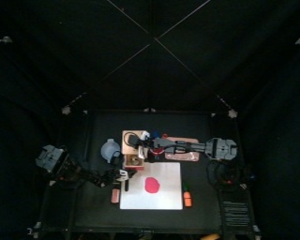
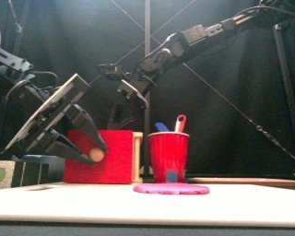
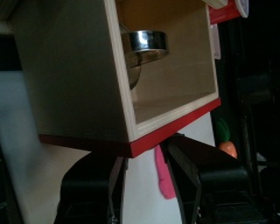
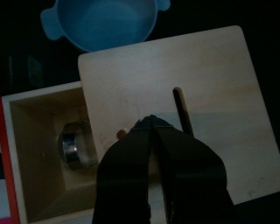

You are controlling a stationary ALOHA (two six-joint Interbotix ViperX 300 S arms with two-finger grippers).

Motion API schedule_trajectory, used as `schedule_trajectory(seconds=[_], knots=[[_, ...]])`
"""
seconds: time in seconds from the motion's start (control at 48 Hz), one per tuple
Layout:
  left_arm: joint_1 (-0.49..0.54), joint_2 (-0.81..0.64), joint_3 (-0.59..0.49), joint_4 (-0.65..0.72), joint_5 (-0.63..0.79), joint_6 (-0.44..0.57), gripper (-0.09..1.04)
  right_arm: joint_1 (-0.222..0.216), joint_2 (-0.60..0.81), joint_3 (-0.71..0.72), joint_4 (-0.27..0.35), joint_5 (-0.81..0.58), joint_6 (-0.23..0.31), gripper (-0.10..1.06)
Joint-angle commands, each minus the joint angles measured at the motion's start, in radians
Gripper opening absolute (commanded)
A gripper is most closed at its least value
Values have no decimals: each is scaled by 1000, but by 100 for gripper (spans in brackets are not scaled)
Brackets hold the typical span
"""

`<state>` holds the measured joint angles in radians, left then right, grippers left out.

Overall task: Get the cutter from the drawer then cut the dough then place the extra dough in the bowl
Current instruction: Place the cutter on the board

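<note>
Pale wooden box (image 4: 213,87) stands with its drawer (image 3: 166,105) open, and the round metal cutter (image 3: 145,42) lies inside. Left gripper (image 3: 149,159) is at the red drawer front; its grip cannot be told. Right gripper (image 4: 156,125), jaws pinched together, is at the box top.

Black back curtain (image 1: 150,56), small black table (image 1: 153,223)
</note>
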<state>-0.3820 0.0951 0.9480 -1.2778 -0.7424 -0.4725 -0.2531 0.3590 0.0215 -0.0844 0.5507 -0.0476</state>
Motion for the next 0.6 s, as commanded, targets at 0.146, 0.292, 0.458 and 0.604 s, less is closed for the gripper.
schedule_trajectory(seconds=[0.146,0.292,0.458,0.604], knots=[[2,-17,-6,5,-3,5,74,-3,34,12,2,18,2,4],[2,-17,-5,6,-5,5,79,-3,35,12,2,18,2,5],[0,-17,-5,6,-3,5,83,-3,35,11,2,18,2,5],[-2,-21,0,9,-3,3,85,-3,35,12,2,18,0,4]])
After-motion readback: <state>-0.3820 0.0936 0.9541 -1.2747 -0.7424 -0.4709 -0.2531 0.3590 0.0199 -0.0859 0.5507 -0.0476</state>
